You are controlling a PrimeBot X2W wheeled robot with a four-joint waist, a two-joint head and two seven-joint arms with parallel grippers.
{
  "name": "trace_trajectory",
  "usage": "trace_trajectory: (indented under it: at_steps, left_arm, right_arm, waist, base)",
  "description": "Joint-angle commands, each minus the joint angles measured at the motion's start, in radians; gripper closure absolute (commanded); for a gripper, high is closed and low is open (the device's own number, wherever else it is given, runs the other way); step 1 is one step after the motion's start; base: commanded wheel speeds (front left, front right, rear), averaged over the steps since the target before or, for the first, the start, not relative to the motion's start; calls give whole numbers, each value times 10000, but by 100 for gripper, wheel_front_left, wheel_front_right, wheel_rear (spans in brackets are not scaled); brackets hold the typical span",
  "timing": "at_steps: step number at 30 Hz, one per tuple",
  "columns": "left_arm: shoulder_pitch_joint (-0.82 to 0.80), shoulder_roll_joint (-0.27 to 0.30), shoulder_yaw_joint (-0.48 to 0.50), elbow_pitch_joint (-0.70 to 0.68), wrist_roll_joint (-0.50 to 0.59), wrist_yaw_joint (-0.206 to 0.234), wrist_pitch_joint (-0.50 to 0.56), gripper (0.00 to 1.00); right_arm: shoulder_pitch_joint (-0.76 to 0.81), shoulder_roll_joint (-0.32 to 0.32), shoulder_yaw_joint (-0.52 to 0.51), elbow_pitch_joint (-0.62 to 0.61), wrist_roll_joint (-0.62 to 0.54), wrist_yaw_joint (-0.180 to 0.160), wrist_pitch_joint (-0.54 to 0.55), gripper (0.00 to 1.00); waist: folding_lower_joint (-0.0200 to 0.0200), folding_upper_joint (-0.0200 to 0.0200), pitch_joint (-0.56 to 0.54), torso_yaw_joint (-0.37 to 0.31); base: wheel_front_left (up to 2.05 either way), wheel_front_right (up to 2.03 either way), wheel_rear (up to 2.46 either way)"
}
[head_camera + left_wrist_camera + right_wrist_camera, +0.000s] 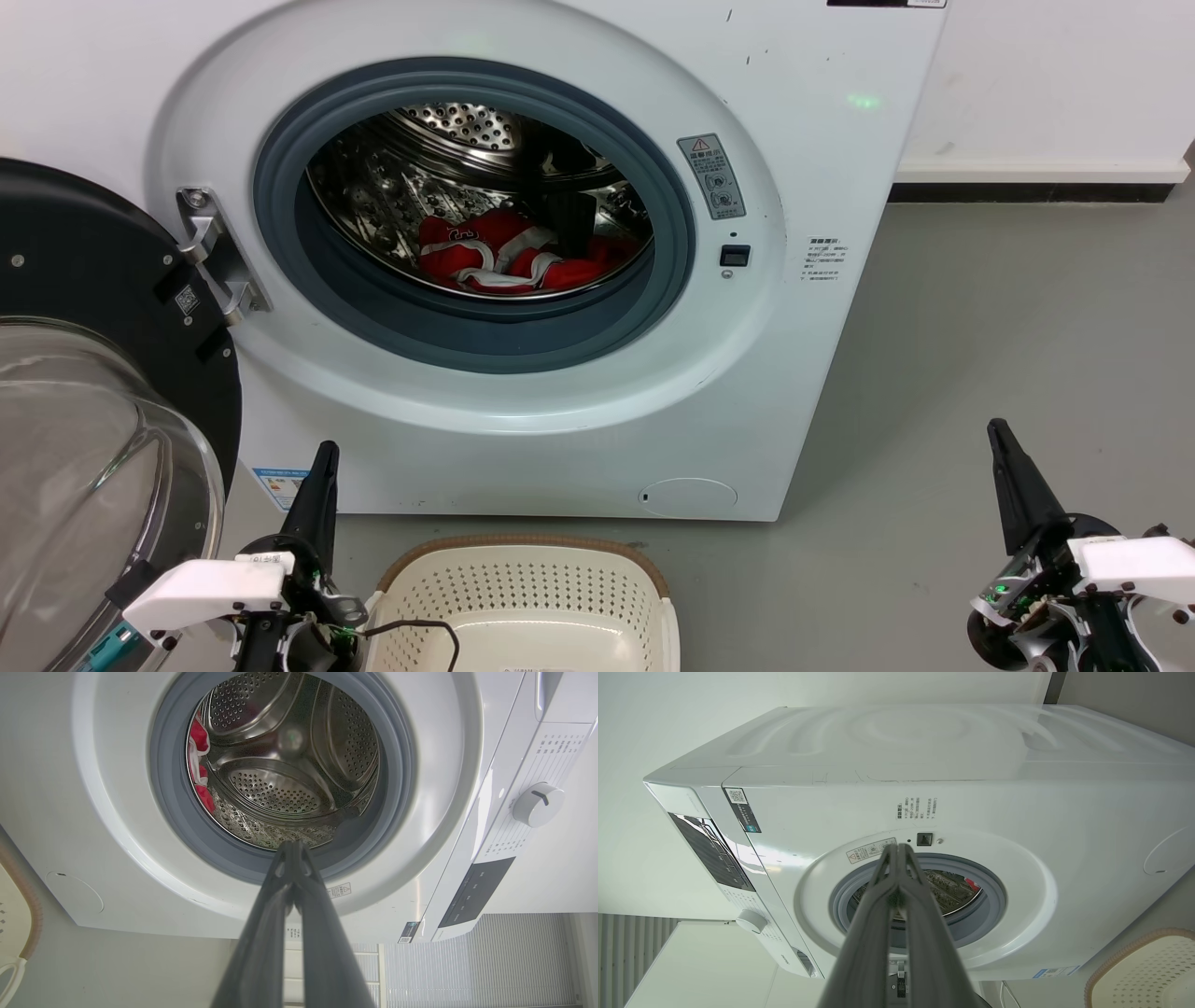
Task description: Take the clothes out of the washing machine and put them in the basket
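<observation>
My left claw (322,467) is pressed shut on nothing, its two dark fingers meeting at the tips; my right claw (1008,457) is pinched closed and empty likewise, well apart on the far side; just beside my left claw, toward the right one, sits the basket (523,543); ahead of both claws and higher stands the washing machine (822,140), its door (93,280) swung open on my left claw's outer side; deepest in, on the floor of the drum (457,121), lie the clothes (509,252), a crumpled red heap with white bands; I judge them light, limp and apt to drape and catch on the grey rim (485,345), so I would pinch a raised fold or a trim band atop the heap, not a flat patch
</observation>
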Motion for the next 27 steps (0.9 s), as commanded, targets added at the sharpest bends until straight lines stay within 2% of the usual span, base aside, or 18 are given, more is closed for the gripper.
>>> trace_trajectory:
  at_steps: [1, 21, 22, 27]
  left_arm:
    - [-70, -10, 23, -1, -22, -25, 43, 100]
    - [-70, -10, 23, -1, -22, -23, 43, 100]
    - [0, 0, -1, 0, 1, 2, 0, 0]
    - [-26, -5, -220, 84, 96, 2, -180, 0]
  right_arm:
    - [-124, 33, 6, 12, -49, 0, 6, 100]
    - [-124, 33, 6, 12, -49, 0, 6, 100]
    - [0, 0, 0, -1, -1, 0, -1, 0]
    - [102, 5, 71, -62, -117, 0, -182, 0]
  waist:
    - [0, 0, 0, 0]
    - [0, 0, 0, 0]
    - [0, 0, 0, 0]
    - [0, 0, 4, -5]
  base:
    - [0, 0, 0]
    - [0, 0, 0]
    - [0, 0, 0]
    - [0, 0, 0]
